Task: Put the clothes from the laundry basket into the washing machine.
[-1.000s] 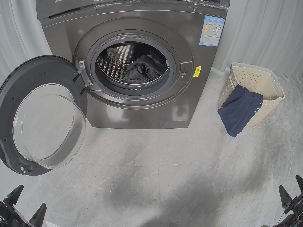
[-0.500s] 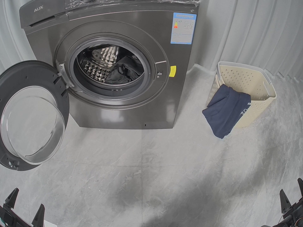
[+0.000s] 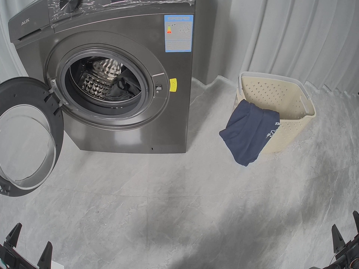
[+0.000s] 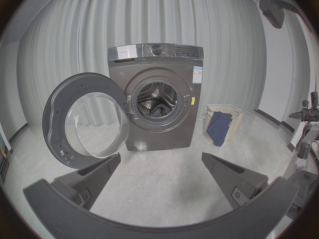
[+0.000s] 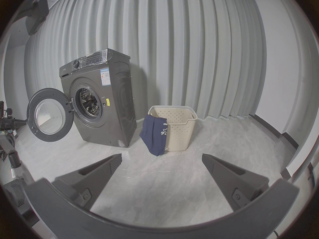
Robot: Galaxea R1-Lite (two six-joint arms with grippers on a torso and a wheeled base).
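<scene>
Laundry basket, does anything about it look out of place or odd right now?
Yes. The navy garment is not lying inside the laundry basket: it is draped over the rim on the side nearer the washing machine and hangs down the outer wall, its lower end about at floor level. The basket itself stands upright.

The washing machine (image 3: pixel 123 127) is dark metallic grey, with a blue-and-white label (image 3: pixel 178 33) and a small yellow sticker (image 3: pixel 172 85) on its front. Its drum (image 3: pixel 93 84) is shiny silver, dotted with holes, around a black garment (image 3: pixel 121 90). The laundry basket (image 3: pixel 293 129) is cream, pierced with small star-like holes. The navy garment (image 3: pixel 246 131) bears white print. The floor (image 3: pixel 194 206) is grey, marble-veined.
</scene>
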